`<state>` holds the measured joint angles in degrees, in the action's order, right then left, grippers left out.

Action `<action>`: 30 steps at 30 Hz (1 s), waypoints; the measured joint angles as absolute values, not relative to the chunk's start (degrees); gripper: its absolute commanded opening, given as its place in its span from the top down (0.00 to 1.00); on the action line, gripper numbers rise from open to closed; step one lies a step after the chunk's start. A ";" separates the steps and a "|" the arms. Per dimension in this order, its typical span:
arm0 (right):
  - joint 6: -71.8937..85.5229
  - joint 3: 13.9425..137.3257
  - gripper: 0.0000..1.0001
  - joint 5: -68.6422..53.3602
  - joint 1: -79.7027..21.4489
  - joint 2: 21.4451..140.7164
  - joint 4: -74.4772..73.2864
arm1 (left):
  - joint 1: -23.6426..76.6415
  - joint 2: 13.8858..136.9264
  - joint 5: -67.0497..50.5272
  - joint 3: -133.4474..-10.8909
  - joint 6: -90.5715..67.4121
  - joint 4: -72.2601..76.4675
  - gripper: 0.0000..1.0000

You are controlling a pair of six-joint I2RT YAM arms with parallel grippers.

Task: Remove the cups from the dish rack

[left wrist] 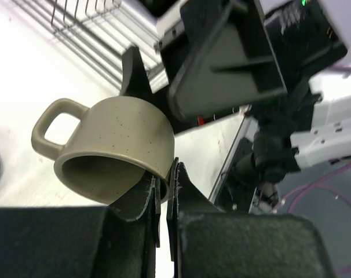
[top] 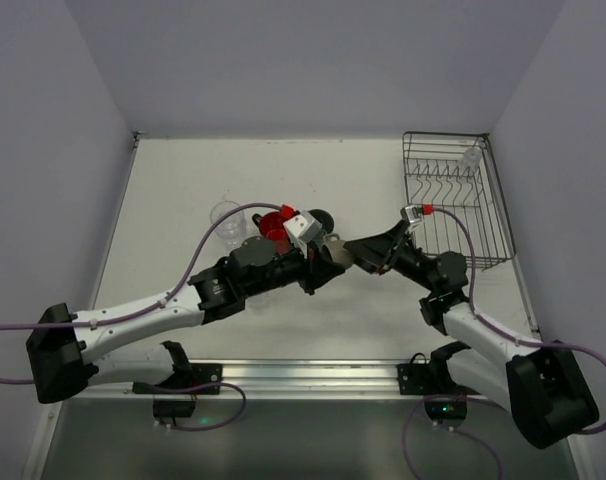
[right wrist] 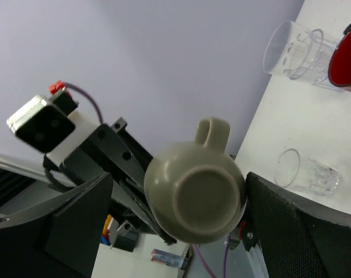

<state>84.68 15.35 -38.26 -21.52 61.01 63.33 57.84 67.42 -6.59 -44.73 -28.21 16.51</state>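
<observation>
Nearest the overhead camera sit the black bases of the two arms, and from them both arms reach inward to meet over the middle of the pale desk (top: 183, 170). At the desk's far right corner stands the rectangular black wire dish rack (top: 443, 134), with a racked clear glass tumbler (top: 471, 158) at its far end. The left wrist view catches only a strip of the rack's wires.

From above, the meeting point is a dark tangle, and the wrist views sort it out. The left claw (left wrist: 165, 174) is pinched tight on the rim of the olive-tan speckled mug (left wrist: 112, 139), one finger inside the mouth and one outside. It holds the mug on its side above the desk.

The right wrist view faces the mug's round bottom. There the right claw (right wrist: 180, 176) is spread wide to either side of the mug, gripping nothing.

That view also shows the shiny red mug (right wrist: 346, 58) on the desk, a far clear tumbler (right wrist: 294, 49) just beside it, and a near clear tumbler (right wrist: 309, 174) apart from both.
</observation>
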 measured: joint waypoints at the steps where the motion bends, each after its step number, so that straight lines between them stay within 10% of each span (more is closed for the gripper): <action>1: 83.66 15.29 0.01 -38.41 -21.28 59.51 61.28 | 58.92 66.35 -5.41 -45.23 -27.24 13.15 1.00; 13: 49.78 28.34 0.01 -11.90 -20.16 34.70 6.83 | 61.45 71.75 3.95 -54.33 -24.12 -22.79 1.00; 30: 35.44 28.80 0.01 11.16 -19.84 29.69 -12.95 | 64.29 98.94 11.57 -67.53 -20.60 -37.85 0.87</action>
<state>35.44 28.80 11.16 -19.84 29.69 -12.95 64.29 98.94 11.57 -67.53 -20.60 -37.85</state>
